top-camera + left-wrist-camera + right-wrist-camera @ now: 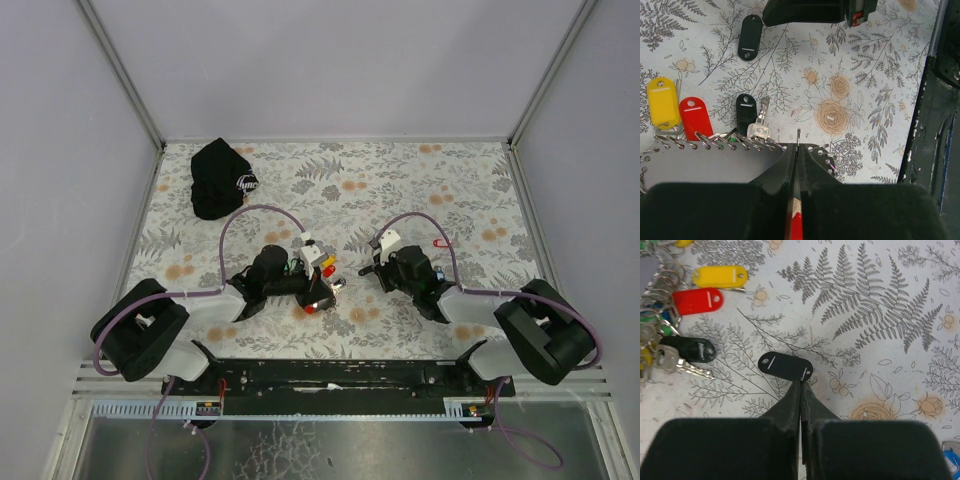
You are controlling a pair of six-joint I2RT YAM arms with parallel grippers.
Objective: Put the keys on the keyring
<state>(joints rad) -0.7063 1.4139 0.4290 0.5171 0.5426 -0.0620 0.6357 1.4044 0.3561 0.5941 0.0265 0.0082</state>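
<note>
**Floral cloth, two closed pinches: getting the loose tag to the ring**

Fern-and-flower tablecloth (400, 180) covered the whole work surface, with a black cap (222, 178) lying toward its far left corner (no part of this job). Near the centre, the left gripper (798, 150) was clamped fully shut on the keyring (798, 136). The thin wire stood edge-on above the fingertips, and a red piece (796, 225) showed lower down through the slit between the jaws. The grey-white bar (705, 162) lay to the left. Just beyond it rested a yellow tag (662, 102), a red tag (696, 117) and a black-tagged key (746, 107).

A loose black tag (785, 365) lay apart, on the right of that bunch. The right gripper (801, 384) was closed tight with its tips on the tag's ring end. Whether the tag's little loop was actually caught could not be told.

The step in hand looked like collecting this tag for threading. Doing it well probably meant testing the pinch with a small lift before travelling, since a flat, slick tag could easily slip out. The left arm would best hold the wire steady and upright, while the tag's loop was brought in along the plane of the ring rather than across it.
</note>
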